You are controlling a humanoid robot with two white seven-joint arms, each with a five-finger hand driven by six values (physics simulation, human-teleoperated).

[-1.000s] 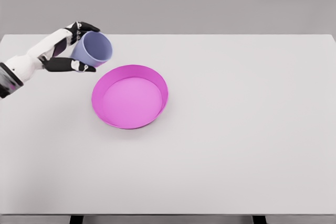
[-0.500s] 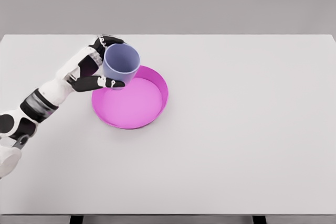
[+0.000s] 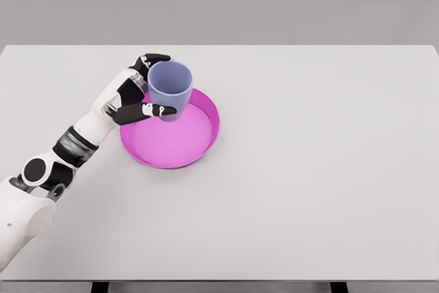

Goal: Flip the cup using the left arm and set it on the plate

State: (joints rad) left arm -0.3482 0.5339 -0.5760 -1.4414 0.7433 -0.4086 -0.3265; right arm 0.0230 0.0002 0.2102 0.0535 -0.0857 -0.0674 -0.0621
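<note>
A lavender-blue cup [image 3: 169, 89] is held nearly upright, mouth up, over the far part of the magenta plate [image 3: 199, 147]. My left hand [image 3: 145, 90] is shut on the cup, thumb in front of its lower wall and fingers wrapped behind it. The arm reaches in from the lower left. The plate is a round shallow dish with a raised rim, lying on the white table left of the middle. Whether the cup's base touches the plate is hidden by the cup itself.
The white table [image 3: 322, 169] stretches wide to the right of the plate. Its front edge runs along the bottom of the view, its far edge just behind the hand.
The left hand has carried the cup rightward from the table's far left to over the plate. The cup has turned from mouth tilted sideways to nearly upright.
</note>
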